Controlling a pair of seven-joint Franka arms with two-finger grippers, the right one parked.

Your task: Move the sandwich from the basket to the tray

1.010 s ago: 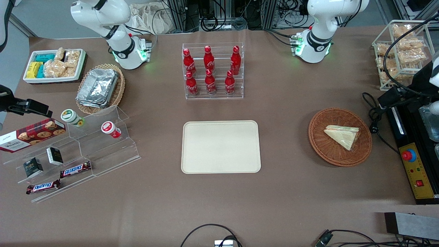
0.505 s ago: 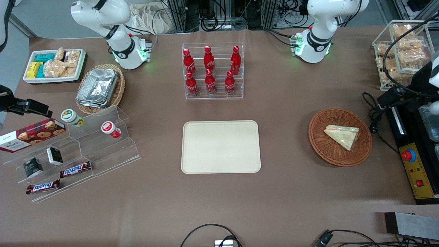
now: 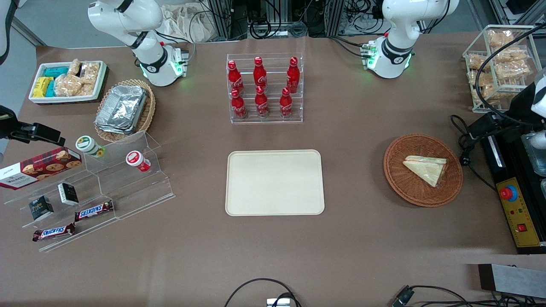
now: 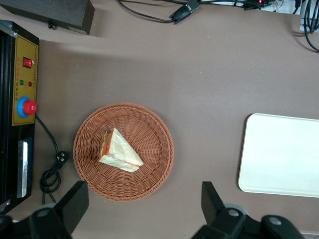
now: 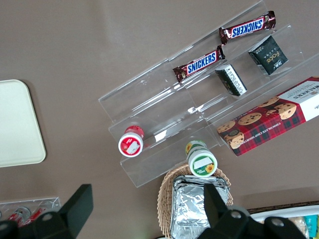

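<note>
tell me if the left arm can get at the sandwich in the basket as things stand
Probably yes: the sandwich lies uncovered in the basket, nothing on it, and the open tool hangs high above, empty.

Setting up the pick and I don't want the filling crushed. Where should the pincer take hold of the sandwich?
The sandwich lies flat in the basket. Probably best from straight above, fingers across the sides near the wedge's thick middle, not its thin point. The pincer is open, high over the basket.

Left arm raised high, claw (image 4: 142, 209) facing down, fingers (image 4: 75, 201) spread
</note>
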